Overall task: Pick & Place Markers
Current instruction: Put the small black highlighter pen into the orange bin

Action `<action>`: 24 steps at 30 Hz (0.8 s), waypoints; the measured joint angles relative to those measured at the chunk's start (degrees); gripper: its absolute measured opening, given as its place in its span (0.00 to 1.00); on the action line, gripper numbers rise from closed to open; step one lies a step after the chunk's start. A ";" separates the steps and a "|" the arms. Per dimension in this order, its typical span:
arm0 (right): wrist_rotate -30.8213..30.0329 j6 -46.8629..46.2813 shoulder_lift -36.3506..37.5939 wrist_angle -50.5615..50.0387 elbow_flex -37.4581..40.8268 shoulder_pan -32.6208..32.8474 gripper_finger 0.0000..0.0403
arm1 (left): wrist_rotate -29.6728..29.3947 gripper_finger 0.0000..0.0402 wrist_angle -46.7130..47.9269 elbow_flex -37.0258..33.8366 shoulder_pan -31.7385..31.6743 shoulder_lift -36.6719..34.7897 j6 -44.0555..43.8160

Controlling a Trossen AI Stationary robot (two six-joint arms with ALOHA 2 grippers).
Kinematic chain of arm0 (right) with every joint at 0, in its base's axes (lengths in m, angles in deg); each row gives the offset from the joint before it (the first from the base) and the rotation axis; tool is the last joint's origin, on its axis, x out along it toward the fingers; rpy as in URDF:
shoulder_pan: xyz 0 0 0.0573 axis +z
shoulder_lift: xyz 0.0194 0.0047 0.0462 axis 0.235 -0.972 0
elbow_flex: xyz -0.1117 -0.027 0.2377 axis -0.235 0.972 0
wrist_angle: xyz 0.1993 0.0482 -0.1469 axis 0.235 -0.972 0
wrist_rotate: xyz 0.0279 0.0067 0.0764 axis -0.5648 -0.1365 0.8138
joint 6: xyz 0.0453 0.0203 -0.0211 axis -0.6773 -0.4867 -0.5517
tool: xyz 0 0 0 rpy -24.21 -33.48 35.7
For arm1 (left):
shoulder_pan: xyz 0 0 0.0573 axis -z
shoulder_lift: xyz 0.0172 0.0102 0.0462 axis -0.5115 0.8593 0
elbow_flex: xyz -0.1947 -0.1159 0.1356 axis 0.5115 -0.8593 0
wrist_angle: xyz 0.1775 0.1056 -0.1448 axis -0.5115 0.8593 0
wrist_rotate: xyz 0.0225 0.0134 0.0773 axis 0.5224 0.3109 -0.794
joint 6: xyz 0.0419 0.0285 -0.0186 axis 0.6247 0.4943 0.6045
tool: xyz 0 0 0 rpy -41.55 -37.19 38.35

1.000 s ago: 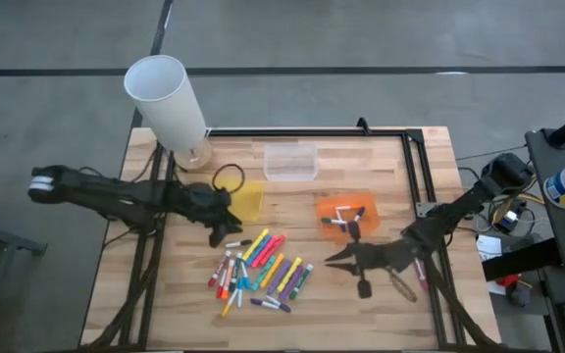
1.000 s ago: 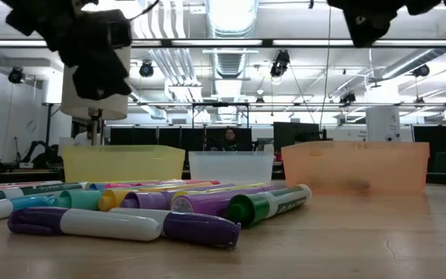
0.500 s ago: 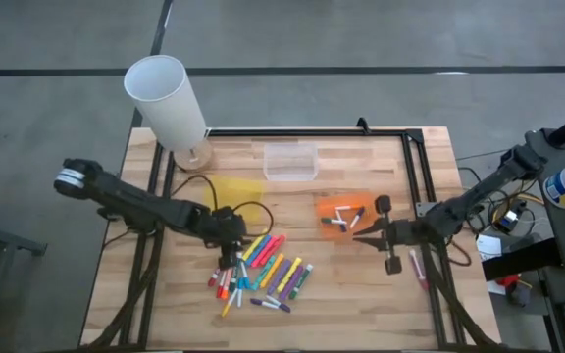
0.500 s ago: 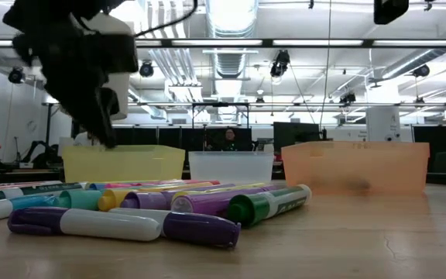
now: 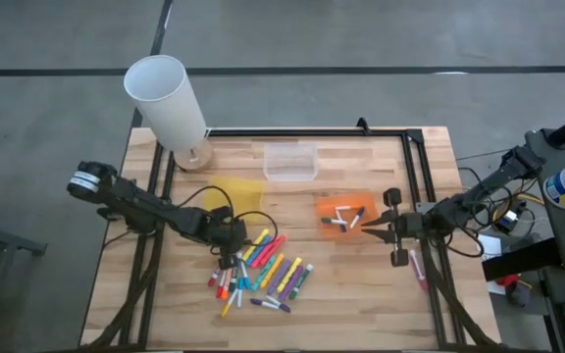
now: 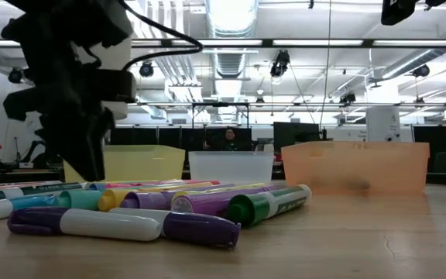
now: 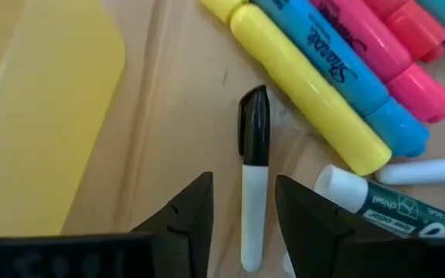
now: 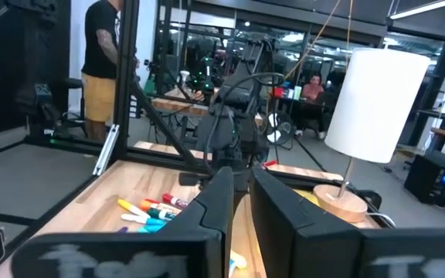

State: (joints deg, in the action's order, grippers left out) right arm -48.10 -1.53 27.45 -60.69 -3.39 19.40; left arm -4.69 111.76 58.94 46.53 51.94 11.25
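Note:
A heap of coloured markers [image 5: 263, 270] lies on the wooden table, near its front; the low view shows it close up [image 6: 169, 205]. My left gripper [image 5: 231, 257] points steeply down at the heap's left end, open. Its fingers [image 7: 195, 212] stand on either side of a thin white marker with a black cap [image 7: 253, 177], which lies flat on the table; I see no touch. My right gripper [image 5: 368, 227] hangs level just right of the orange tray [image 5: 346, 211], shut and holding nothing [image 8: 242, 174]. A few markers lie in that tray.
A yellow tray [image 5: 235, 193] lies just beyond my left gripper and a clear tray [image 5: 291, 162] farther back. A white-shaded lamp [image 5: 168, 103] stands at the far left corner. Black frame rails [image 5: 415, 176] run along the table's right and far sides. A person [image 8: 103, 46] stands beyond the table.
My left gripper has sunk from above the yellow tray's near side onto the heap's left end, tipping to point more steeply down, its jaws still open. My right gripper has drawn back toward the table's right edge and a little toward the far edge, away from the heap.

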 joint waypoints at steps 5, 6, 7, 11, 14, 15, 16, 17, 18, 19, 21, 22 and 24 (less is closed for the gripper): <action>0.00 0.04 -0.26 -0.01 0.00 0.00 0.11 | -0.99 0.33 -0.14 0.00 -0.02 2.92 0.11; 0.00 0.04 -0.38 0.01 0.00 0.00 0.11 | -0.99 0.33 -0.27 0.00 -0.01 3.44 0.11; 0.00 0.04 -0.47 0.01 0.00 0.00 0.11 | -1.01 0.33 -0.48 0.03 0.00 4.04 0.10; -0.02 0.06 -0.79 0.05 0.00 -0.02 0.11 | -1.19 0.33 -0.53 0.13 0.04 5.38 0.09; 0.00 0.04 -0.88 -0.01 0.02 0.00 0.11 | -1.19 0.33 -0.51 0.15 0.04 5.15 -0.13; -0.02 0.04 -0.84 0.01 0.02 0.00 0.11 | -1.17 0.33 -0.51 0.15 0.04 5.03 -0.18; -0.02 0.04 -0.83 0.01 0.02 0.00 0.11 | -1.13 0.32 -0.52 0.14 0.04 4.85 -0.27; -0.02 0.05 -0.83 -0.01 0.02 0.00 0.11 | -1.12 0.31 -0.54 0.13 0.04 4.70 -0.25; -0.02 0.04 -0.84 -0.02 0.02 0.00 0.11 | -1.03 0.30 -0.62 0.10 0.04 4.62 -0.20; -0.02 0.04 -0.85 0.02 0.02 0.00 0.11 | -0.91 0.28 -0.80 0.09 -0.01 4.62 0.03; -0.02 0.04 -0.86 0.00 0.02 0.00 0.11 | -0.62 0.23 -1.05 0.07 -0.15 4.62 0.50; -0.02 0.04 -0.87 -0.01 0.02 0.00 0.11 | -0.41 0.20 -1.10 0.07 -0.25 4.62 0.68; -0.02 0.04 -0.87 0.01 0.02 0.00 0.11 | -0.29 0.14 -1.27 0.07 -0.35 4.62 0.98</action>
State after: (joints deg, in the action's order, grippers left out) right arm -48.12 -1.49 26.58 -60.68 -3.37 19.40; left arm -4.98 110.50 59.01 46.18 56.56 12.23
